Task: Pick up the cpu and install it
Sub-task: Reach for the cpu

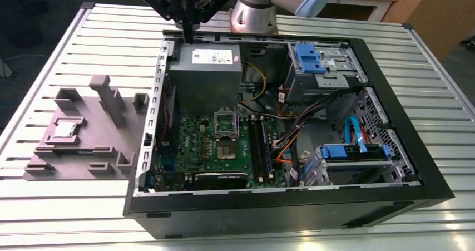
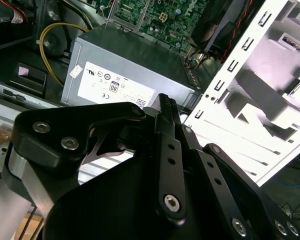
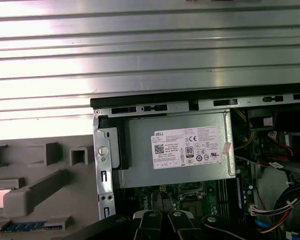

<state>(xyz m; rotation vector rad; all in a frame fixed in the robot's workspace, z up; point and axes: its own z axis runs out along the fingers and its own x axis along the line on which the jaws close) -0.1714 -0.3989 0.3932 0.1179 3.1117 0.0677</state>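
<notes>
- The cpu (image 1: 65, 129) is seen lying flat, pale top upward, in a shallow recess of the grey tray (image 1: 82, 167). It is judged to be seated there so that it is kept from sliding and can be reached from above. In the first wrist view it shows as a bright square (image 3: 0, 197) in that recess.
- The tray is set on the slatted counter (image 1: 59, 206), just beside the computer case (image 1: 297, 206), on the exterior view's left.
- The case is laid on its side with the panel off, so that the green motherboard (image 1: 215, 151) and its socket (image 1: 224, 123) face upward. Whether the socket frame is raised cannot be told.
- The claw (image 1: 190, 37) is held above the far edge of the case, over the grey power supply (image 1: 204, 73), well apart from the cpu. In the second wrist view its fingers (image 2: 165, 107) are seen drawn together to a narrow tip, with nothing gripped between them.
- Counted: one cpu, one tray, one case, one motherboard, one socket, one power supply, one arm with one claw.
</notes>
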